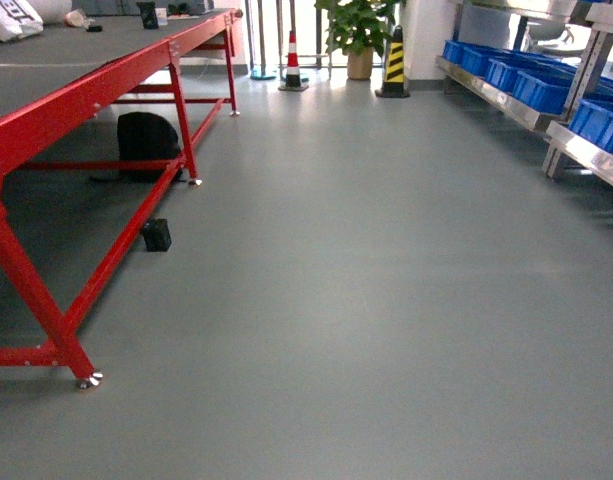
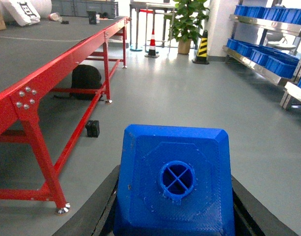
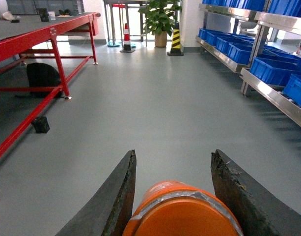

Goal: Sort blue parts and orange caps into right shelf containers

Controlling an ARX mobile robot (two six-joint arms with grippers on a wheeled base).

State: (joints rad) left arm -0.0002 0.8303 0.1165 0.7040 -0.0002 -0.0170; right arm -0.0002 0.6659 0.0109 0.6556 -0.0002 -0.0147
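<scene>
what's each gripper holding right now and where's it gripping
Left gripper holds a blue part by its two sides. Right gripper holds an orange cap by its round sides.

1. The blue part (image 2: 175, 182) is cut off by the bottom edge in the left wrist view, and it hides most of the left gripper (image 2: 174, 216).
2. The orange cap (image 3: 182, 210) is cut at the bottom edge; no print shows on it.
3. The bins (image 1: 546, 85) run out at the right edge in the head view.
4. Small items (image 1: 149, 14) on the far red table (image 1: 106, 85) are too small to tell.
</scene>
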